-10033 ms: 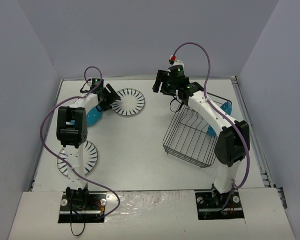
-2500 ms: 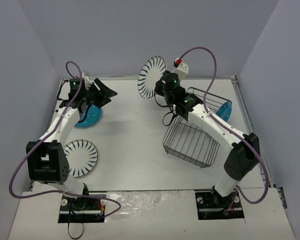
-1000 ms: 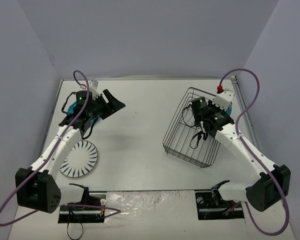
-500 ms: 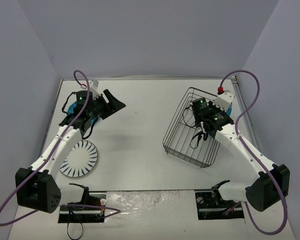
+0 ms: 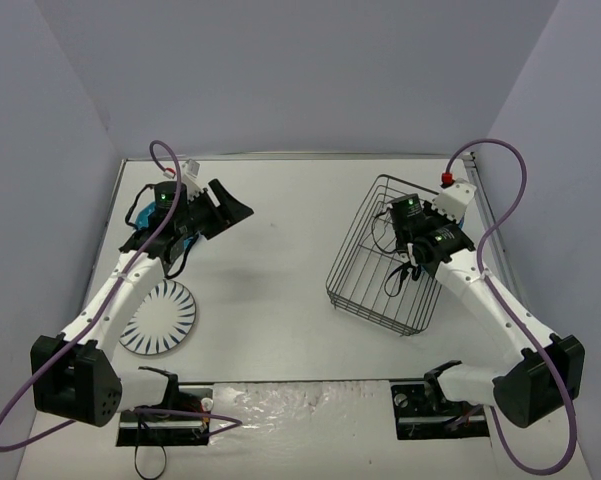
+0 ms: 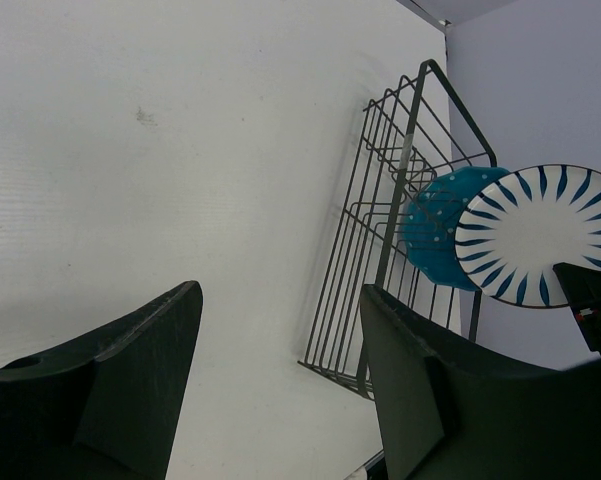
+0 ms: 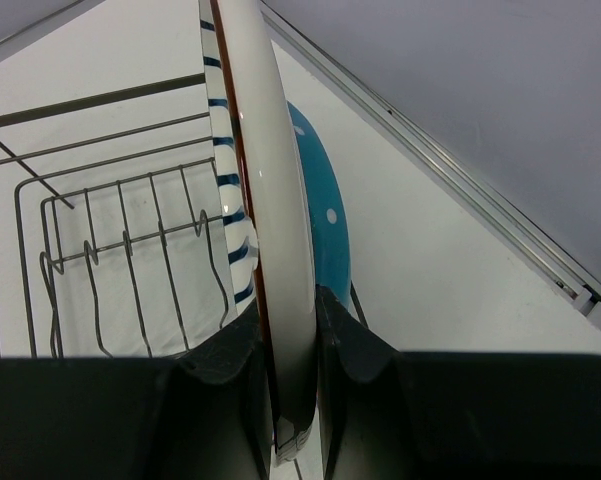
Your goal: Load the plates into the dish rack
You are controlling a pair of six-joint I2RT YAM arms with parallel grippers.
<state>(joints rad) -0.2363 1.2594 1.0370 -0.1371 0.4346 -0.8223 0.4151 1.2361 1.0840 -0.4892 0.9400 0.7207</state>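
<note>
My right gripper (image 7: 290,400) is shut on a white striped plate (image 7: 270,190), held upright and edge-on over the far end of the black wire dish rack (image 7: 130,250). Right behind it, a teal dotted plate (image 7: 328,230) stands at the rack's end. The left wrist view shows the same pair side by side, the striped plate (image 6: 535,235) and the teal plate (image 6: 435,230), at the dish rack (image 6: 395,190). My left gripper (image 5: 232,205) is open and empty above the table. Another teal plate (image 5: 184,238) lies partly hidden under the left wrist. A second striped plate (image 5: 158,318) lies flat at front left.
The rack (image 5: 380,270) stands on the right half of the table, with upright prongs (image 7: 90,255) inside. Grey walls close in the table on three sides. A metal rail (image 7: 460,170) runs along the right edge.
My right gripper has moved well to the right with the striped plate, to the rack's far end. The left arm has moved and risen.
</note>
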